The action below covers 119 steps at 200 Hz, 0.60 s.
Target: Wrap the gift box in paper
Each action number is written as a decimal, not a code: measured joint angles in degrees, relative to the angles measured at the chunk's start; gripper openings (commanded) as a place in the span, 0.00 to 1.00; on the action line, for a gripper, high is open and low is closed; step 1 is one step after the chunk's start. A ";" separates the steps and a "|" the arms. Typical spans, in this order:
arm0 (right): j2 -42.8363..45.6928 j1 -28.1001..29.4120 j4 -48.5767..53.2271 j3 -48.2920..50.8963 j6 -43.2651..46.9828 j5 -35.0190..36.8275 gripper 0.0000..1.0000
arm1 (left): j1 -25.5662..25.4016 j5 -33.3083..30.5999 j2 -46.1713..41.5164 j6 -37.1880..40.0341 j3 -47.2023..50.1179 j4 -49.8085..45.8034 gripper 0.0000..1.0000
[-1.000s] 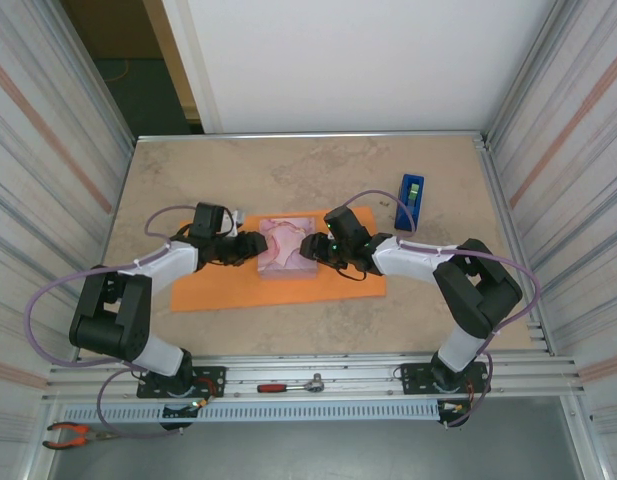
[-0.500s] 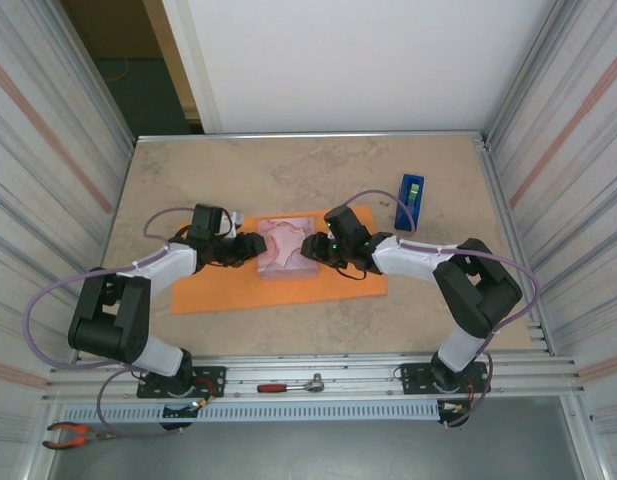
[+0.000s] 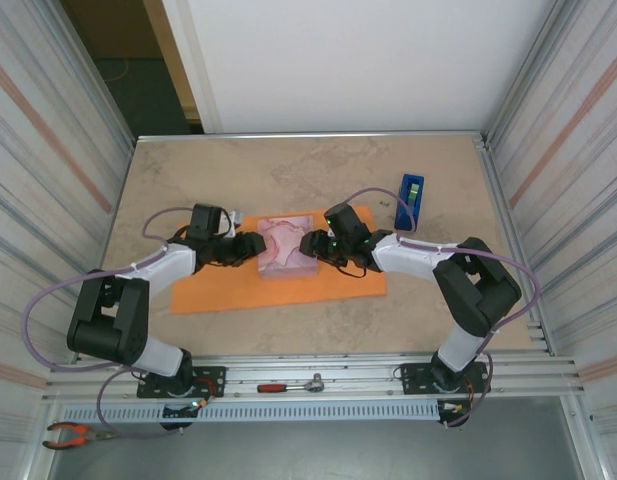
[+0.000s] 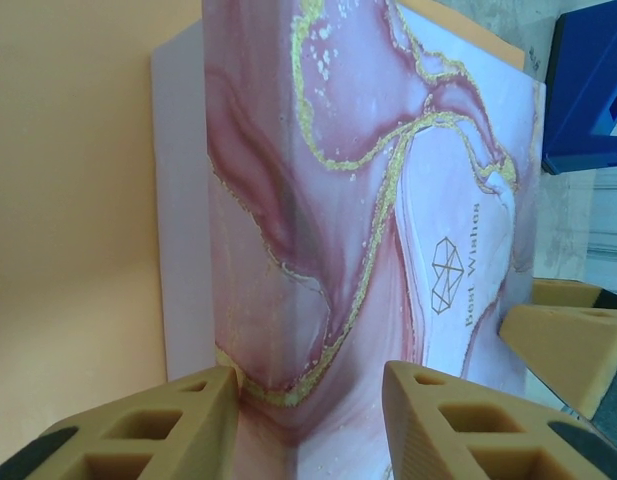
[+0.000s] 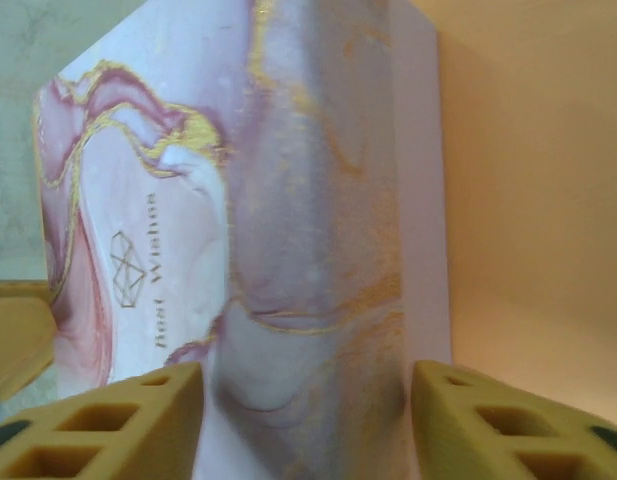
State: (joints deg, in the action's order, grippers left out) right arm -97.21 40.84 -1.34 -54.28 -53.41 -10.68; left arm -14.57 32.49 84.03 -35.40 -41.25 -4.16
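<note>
Top view: gift box (image 3: 285, 247) flat on orange paper (image 3: 278, 287), mid-table. Left gripper (image 3: 256, 245) at box's left edge, right gripper (image 3: 306, 246) at its right edge.
Left wrist: fingers (image 4: 138, 430) part-closed, astride box edge, not gripping it.
Right wrist: jaws slightly wider than box edge, astride it, gripping nothing.

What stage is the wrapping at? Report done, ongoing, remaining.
Done: the paper lies flat on the table with the gift box on it. In hand: the left end effector and right end effector sit at the box's opposite sides, each straddling an edge. Left: no paper is folded over the box, and the blue tape dispenser stands apart, beyond the paper's far right corner.
</note>
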 measured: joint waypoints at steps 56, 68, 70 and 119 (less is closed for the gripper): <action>3.41 -2.08 2.14 2.73 0.24 0.94 0.75 | 1.79 0.44 -1.92 -1.92 2.51 0.04 0.55; 6.25 -2.89 3.85 4.15 0.44 2.10 0.75 | 2.71 -0.02 -3.61 -2.40 3.19 -0.37 0.57; 6.80 -3.04 4.26 4.37 0.48 2.12 0.75 | 2.84 -0.07 -3.89 -2.51 3.28 -0.42 0.58; 19.52 -8.79 11.50 12.76 2.89 5.33 0.76 | 4.11 -1.01 -10.45 -2.29 3.52 -2.73 0.67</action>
State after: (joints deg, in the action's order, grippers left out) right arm -77.69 32.05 10.15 -41.52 -50.52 -5.34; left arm -10.46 31.48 73.58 -37.69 -37.74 -6.90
